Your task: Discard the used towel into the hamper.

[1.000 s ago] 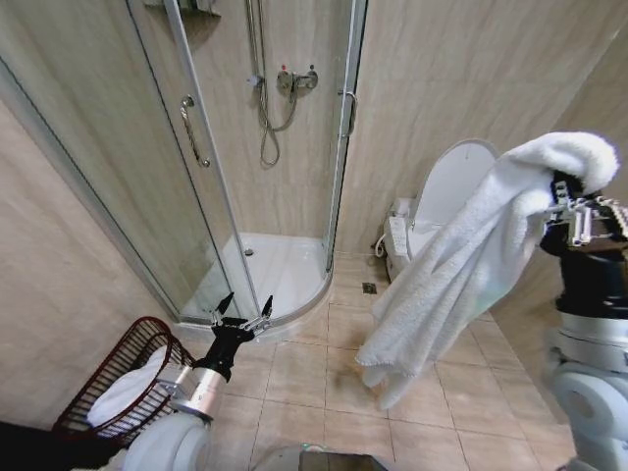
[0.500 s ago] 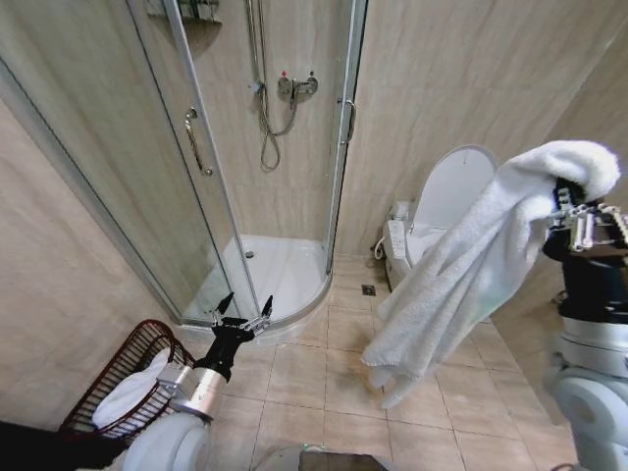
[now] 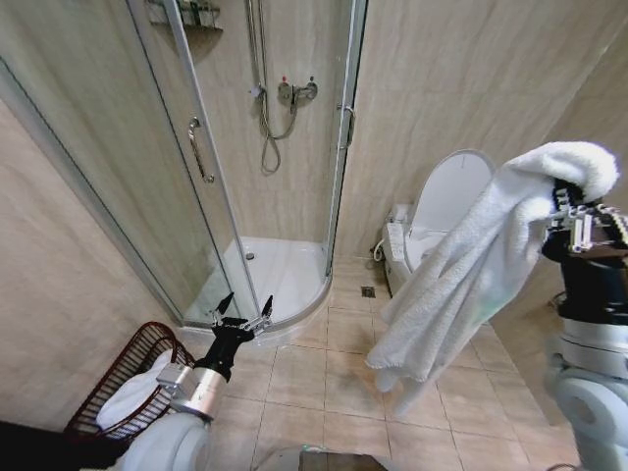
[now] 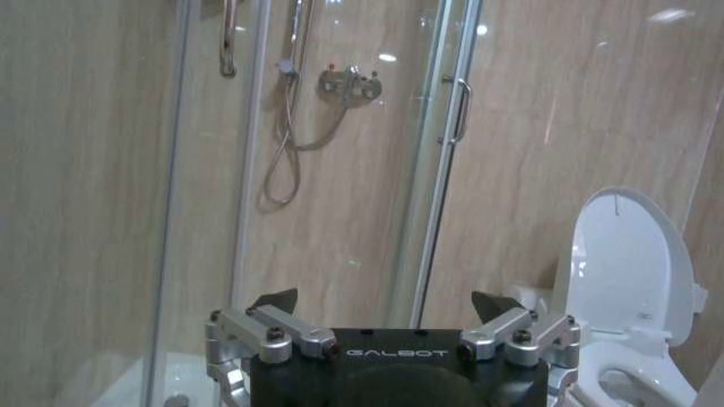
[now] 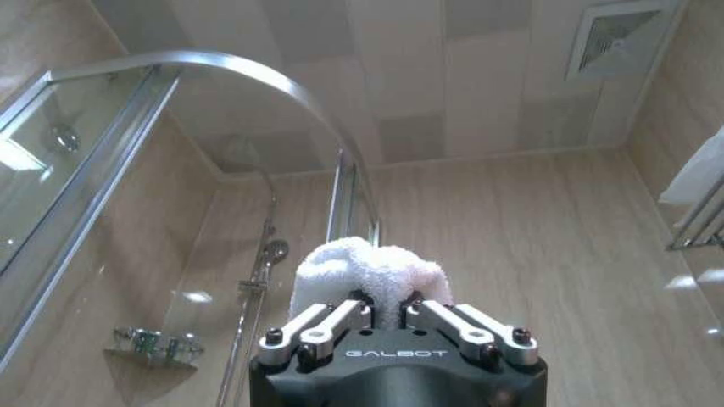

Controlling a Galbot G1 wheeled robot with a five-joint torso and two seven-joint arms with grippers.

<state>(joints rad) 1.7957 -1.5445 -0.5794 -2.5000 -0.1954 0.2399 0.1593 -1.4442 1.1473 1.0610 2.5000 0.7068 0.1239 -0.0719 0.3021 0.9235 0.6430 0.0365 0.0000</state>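
Tiled floor (image 3: pixel 294 378) lay below us; our right pincer (image 5: pixel 385 315) clamped the towel (image 3: pixel 471 265) aloft, well apart from the hamper (image 3: pixel 118 378) beside our open left pincer (image 3: pixel 242 314).

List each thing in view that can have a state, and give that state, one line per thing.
towel: pinched at one end, hanging free above the floor.
right gripper: shut on the towel, held high.
left gripper: open, empty, low in front of the shower.
hamper: upright on the floor, white cloth already inside.
toilet lid: raised.
shower door: open.
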